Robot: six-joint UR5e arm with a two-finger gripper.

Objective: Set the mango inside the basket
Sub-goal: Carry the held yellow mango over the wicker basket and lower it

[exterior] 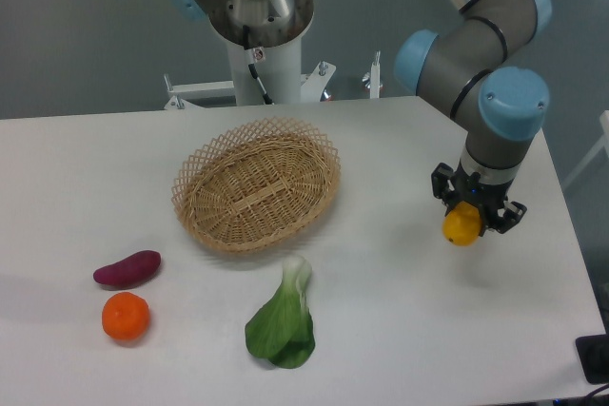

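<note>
On the white table (400, 330) we list five items. The mango (461, 225) sits at the right, clamped between the fingers of the gripper (475, 216); it is lifted clear of the surface. The basket (257, 184) lies at centre, well apart from it. At near left we note a purple sweet potato (127, 268) with an orange (126, 317) just beside it, and a leafy green vegetable (284, 320) near centre.

Mango (461, 226): yellow-orange. Basket (255, 189): light tan wicker, openwork lattice rim. Sweet potato (127, 268): purple. Citrus fruit (126, 317): deep orange. Leafy green (284, 321): dark green leaf, pale stalk. Table (400, 320): white. Gripper (474, 208): black. Arm (476, 54): grey, light blue caps.
</note>
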